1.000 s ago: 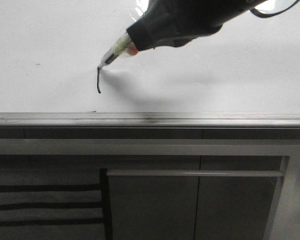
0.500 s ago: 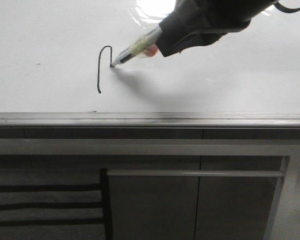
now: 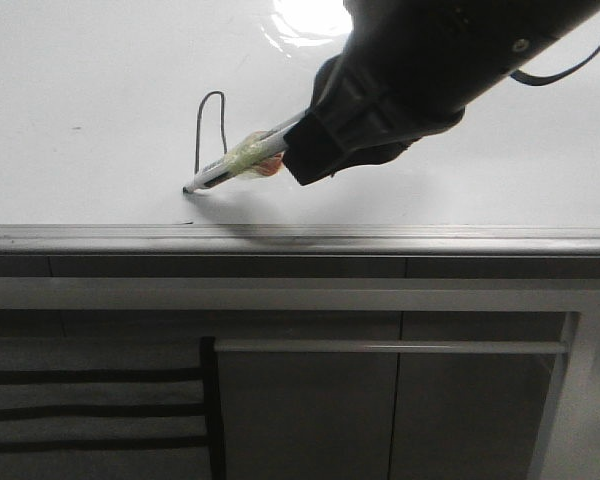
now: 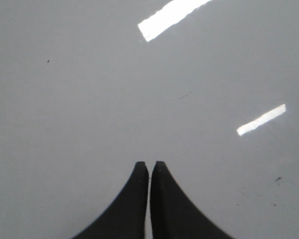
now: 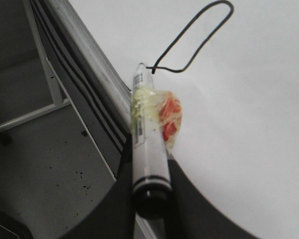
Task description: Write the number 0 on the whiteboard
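marker (image 3: 242, 160) tip dropped to loop's base | right hand (image 3: 305, 150) pinching marker, angled low

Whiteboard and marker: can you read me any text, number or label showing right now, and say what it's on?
"0": hand-drawn dark loop on the whiteboard, closing at the marker tip; reads as a narrow zero.
Marker barrel: no print readable; only yellowish tape and an orange patch show.
Small dark specks on the whiteboard: marks, not text.
Nothing else readable in any view.
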